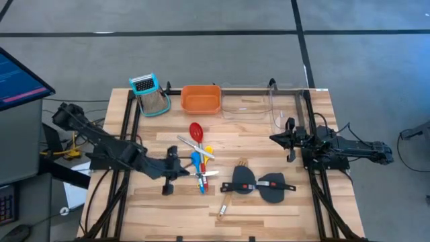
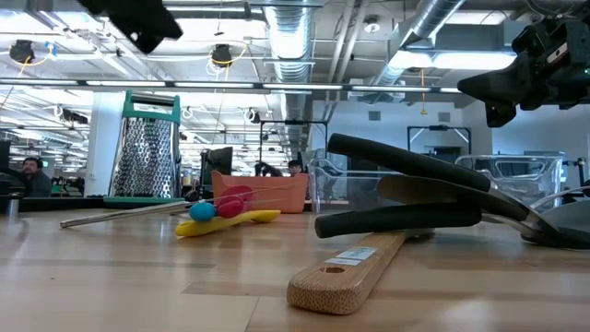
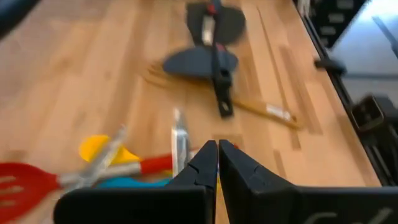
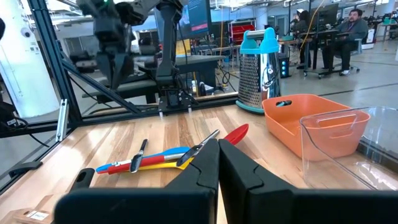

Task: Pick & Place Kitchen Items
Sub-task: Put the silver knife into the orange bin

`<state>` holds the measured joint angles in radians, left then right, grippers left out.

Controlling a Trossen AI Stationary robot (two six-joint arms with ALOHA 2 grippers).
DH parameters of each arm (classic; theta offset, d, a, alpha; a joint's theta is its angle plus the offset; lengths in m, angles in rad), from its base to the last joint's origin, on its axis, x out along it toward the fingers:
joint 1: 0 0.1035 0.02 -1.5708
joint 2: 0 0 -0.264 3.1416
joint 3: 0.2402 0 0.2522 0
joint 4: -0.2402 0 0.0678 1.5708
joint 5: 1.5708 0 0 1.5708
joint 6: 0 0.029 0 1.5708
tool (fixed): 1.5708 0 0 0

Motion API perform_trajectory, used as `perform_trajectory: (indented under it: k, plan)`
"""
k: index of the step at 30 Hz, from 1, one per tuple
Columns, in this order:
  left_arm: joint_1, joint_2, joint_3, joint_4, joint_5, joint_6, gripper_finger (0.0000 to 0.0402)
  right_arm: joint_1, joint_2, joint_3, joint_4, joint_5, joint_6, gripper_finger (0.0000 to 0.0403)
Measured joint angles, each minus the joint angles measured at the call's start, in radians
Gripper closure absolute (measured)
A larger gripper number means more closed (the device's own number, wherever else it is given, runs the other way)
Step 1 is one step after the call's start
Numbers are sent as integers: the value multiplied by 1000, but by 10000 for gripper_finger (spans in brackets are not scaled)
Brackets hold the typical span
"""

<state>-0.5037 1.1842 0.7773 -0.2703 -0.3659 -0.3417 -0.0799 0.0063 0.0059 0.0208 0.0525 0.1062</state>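
Note:
The utensils lie loose on the wooden table. A red spoon (image 1: 195,131), silver knives (image 1: 195,148), a yellow spoon (image 1: 208,151) and a blue spoon (image 1: 196,162) lie crossed in a pile at the middle. Two black spatulas (image 1: 243,183) (image 1: 272,187) lie on a wooden fork-like spatula (image 1: 232,191) toward the right front. My left gripper (image 1: 180,168) (image 3: 217,155) is shut and empty, raised just left of the pile. My right gripper (image 1: 273,138) (image 4: 217,155) is shut and empty, raised at the right, pointing toward the pile.
An orange tray (image 1: 201,99), a metal grater (image 1: 151,94) with a teal handle and a clear plastic bin (image 1: 259,104) stand along the far edge. Bare wood lies in front of the utensils. People sit at desks in the room beyond the table (image 4: 348,28).

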Motion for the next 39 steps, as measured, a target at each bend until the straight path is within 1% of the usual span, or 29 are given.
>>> perform_trajectory:
  k: [3,5,10,13,16,24,27,31,35,39]
  plan:
    - [0,43,-3,0,54,-6,398,0,0,0,0,0,0,403]
    - [0,72,-3,1,67,-7,398,0,0,0,0,0,0,403]
    - [0,126,-3,3,64,-7,398,0,0,0,0,0,0,403]
    - [0,151,-4,4,38,-7,389,0,0,0,0,0,0,403]
    - [7,171,-4,4,25,-13,369,0,0,0,0,0,0,403]
    - [36,224,-4,6,24,-18,298,0,0,0,0,0,0,403]
    - [47,255,-4,5,24,-56,270,0,0,0,0,0,0,403]
    - [55,298,-5,5,24,-63,236,0,0,0,0,0,0,403]
    - [55,340,-5,6,43,-67,213,0,0,0,0,0,0,403]
    - [60,386,-5,8,39,-94,201,0,0,0,0,0,0,403]
